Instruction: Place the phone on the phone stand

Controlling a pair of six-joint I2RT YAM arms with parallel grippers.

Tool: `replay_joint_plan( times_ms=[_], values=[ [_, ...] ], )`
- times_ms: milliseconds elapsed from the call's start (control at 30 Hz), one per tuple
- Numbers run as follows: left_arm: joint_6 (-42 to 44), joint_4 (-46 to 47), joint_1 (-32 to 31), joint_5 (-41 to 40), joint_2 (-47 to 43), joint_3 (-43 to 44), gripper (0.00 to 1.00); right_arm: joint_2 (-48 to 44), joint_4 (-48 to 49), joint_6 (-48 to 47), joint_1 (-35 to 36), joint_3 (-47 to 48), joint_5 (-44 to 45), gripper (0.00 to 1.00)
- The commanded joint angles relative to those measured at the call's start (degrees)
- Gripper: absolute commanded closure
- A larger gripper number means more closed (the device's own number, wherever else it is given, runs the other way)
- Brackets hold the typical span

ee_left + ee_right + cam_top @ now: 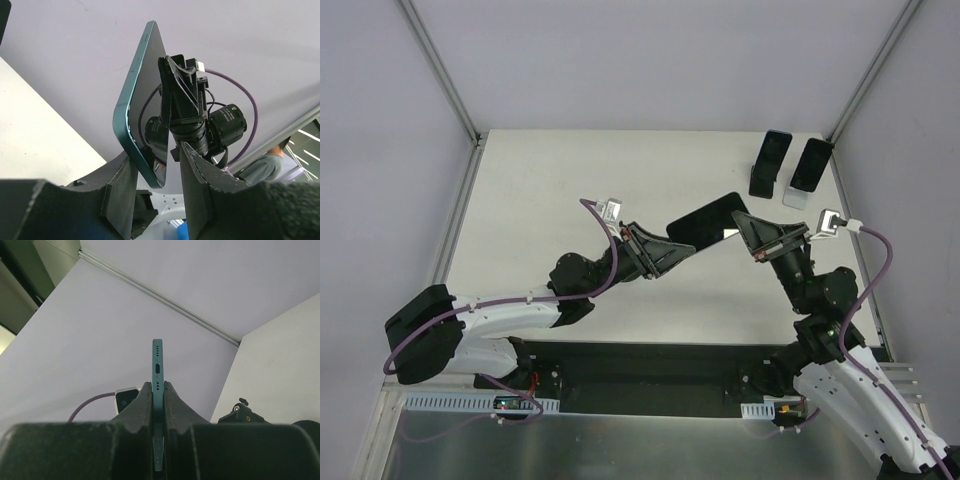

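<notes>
The phone (708, 222), teal-edged with a dark glass face, hangs in the air above the middle of the table between my two grippers. My right gripper (748, 232) is shut on its right end; in the right wrist view both pads (146, 395) press the thin teal edge (157, 360). My left gripper (670, 252) straddles the phone's lower left corner (145, 100). There its jaws stand open, with a gap between the glass and one finger (192, 165). Two phone stands, one black (770, 163) and one white (807, 172), stand at the back right.
The white table (550, 200) is ringed by pale walls with metal corner rails (440, 70). Purple cables (880, 260) run along both arms. The right arm's camera and wrist show behind the phone in the left wrist view.
</notes>
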Motion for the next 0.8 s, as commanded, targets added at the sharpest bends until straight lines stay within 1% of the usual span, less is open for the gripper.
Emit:
replay_joint_plan(
  times_ms=[0, 67, 167, 200, 233, 300, 333, 367, 400, 433, 467, 500, 533, 567, 600, 633, 667, 700, 733, 767],
  values=[
    [0.24, 11.45, -0.10, 1.46, 0.50, 1.48, 0.65, -1.59, 4.51, 1.35, 0.31, 0.30, -1.66, 0.99],
    [0.42, 10.93, -0.19, 2.16, 0.50, 2.18, 0.65, -2.20, 3.98, 1.70, 0.40, 0.30, -1.93, 0.99],
    [1.30, 10.40, -0.10, 3.13, 0.06, 2.80, 0.70, -2.91, 3.72, 2.75, 0.49, -0.14, -2.02, 0.99],
    [1.56, 10.31, -0.10, 3.31, -0.38, 2.80, 0.73, -2.91, 3.54, 2.93, 0.40, -0.32, -2.02, 0.99],
    [1.83, 10.05, -0.10, 3.22, -0.73, 2.71, 0.83, -2.91, 3.54, 3.11, 0.40, -0.41, -3.76, 0.99],
    [2.18, 9.08, -0.11, 3.49, -1.43, 2.62, 0.93, -2.82, 4.06, 3.37, 0.75, -1.02, -4.13, 0.99],
    [2.18, 9.17, -0.10, 3.57, -1.78, 2.28, 1.00, -2.65, 4.07, 3.37, 0.66, -1.11, -4.48, 0.99],
    [2.27, 9.00, -0.10, 3.49, -2.05, 2.01, 1.00, -2.56, 3.72, 3.11, 0.66, -1.02, -4.91, 0.96],
    [2.62, 8.30, -0.10, 3.22, -3.09, 1.57, 1.00, -2.56, 2.67, 2.85, 0.66, -0.50, -5.62, 0.92],
    [3.05, 7.77, -0.10, 3.13, -3.89, 0.61, 1.00, -2.64, 1.35, 2.32, 0.75, -0.15, -5.97, 0.79],
    [4.10, 6.89, -0.10, 3.05, -4.94, -0.01, 1.00, -2.64, -1.62, 1.10, 0.66, 0.29, -6.41, 0.72],
    [4.72, 2.19, -0.10, 2.87, -7.47, -0.36, 1.00, -2.82, -2.95, 0.30, 0.75, 0.91, -7.81, 0.63],
    [5.42, -0.82, -0.02, 2.96, -9.15, -0.80, 1.00, -2.99, -4.27, -0.84, 0.66, 1.17, -8.69, 0.45],
    [7.61, -5.29, -0.10, 3.13, -11.00, -0.72, 1.00, -3.26, -6.89, -4.07, 0.66, 1.44, -9.57, 0.35],
    [9.20, -9.77, -0.02, 3.57, -14.67, -0.45, 1.00, -3.43, -8.57, -5.84, 0.75, 2.05, -11.58, 0.24],
    [11.13, -20.86, -0.02, 5.05, -16.36, 1.20, 1.00, -3.78, -10.77, -8.03, 0.66, 2.58, -12.56, 0.04],
    [14.45, -26.81, -0.02, 5.33, -18.03, 2.26, 1.00, -3.70, -14.53, -12.40, 0.75, 3.10, -13.96, 0.03],
    [16.05, -32.17, -0.02, 5.59, -21.00, 3.23, 1.00, -3.44, -16.74, -15.06, 0.66, 3.80, -16.84, 0.03],
    [17.37, -41.62, -0.02, 5.94, -22.51, 4.54, 1.00, -2.74, -19.03, -17.17, 0.66, 5.20, -18.35, 0.03],
    [19.82, -44.68, -0.10, 6.21, -26.01, 4.64, 1.00, -2.21, -21.75, -19.11, 0.66, 5.57, -20.11, 0.03]
  ],
)
